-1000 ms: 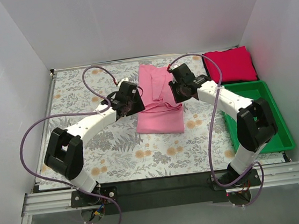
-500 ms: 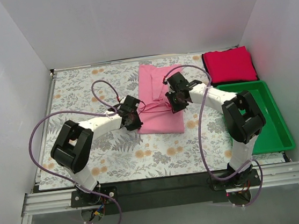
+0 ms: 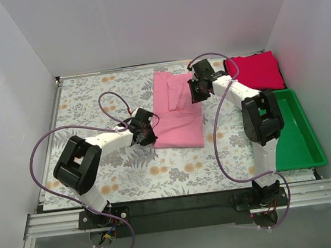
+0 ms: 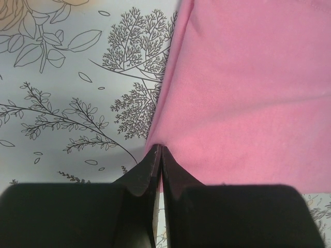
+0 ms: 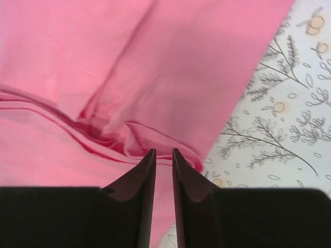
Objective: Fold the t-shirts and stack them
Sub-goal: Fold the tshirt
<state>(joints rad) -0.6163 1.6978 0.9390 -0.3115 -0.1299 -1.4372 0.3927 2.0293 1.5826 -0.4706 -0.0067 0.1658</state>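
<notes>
- So far, one garment looks finished: the red t-shirt (image 3: 254, 72) lies folded into a neat rectangle at the far right corner, just beyond the green bin (image 3: 302, 138).
- The pink t-shirt (image 3: 177, 122) sits mid-table on the floral table cloth (image 3: 91, 102). It is narrowed to a long strip with loose folds and creases in its far half. I judge it only partly folded.
- What remains, as I read it, is to fold the pink shirt down to a small packet and then set it with the red one. Nothing is stacked yet.
- The left arm lies low across the cloth, its forearm reaching from the left to the shirt's near left edge.
- The left gripper (image 4: 161, 150) is clenched, its tips meeting right at that pink edge. Whether any fabric is caught between them I cannot tell.
- The right arm stretches far forward, its wrist bent down over the far right part of the pink shirt, near the red one.
- The right gripper (image 5: 163, 152) shows only a slim gap between its jaws, with bunched pink folds at the tips. Whether it is pinching cloth or merely poised there cannot be told.
</notes>
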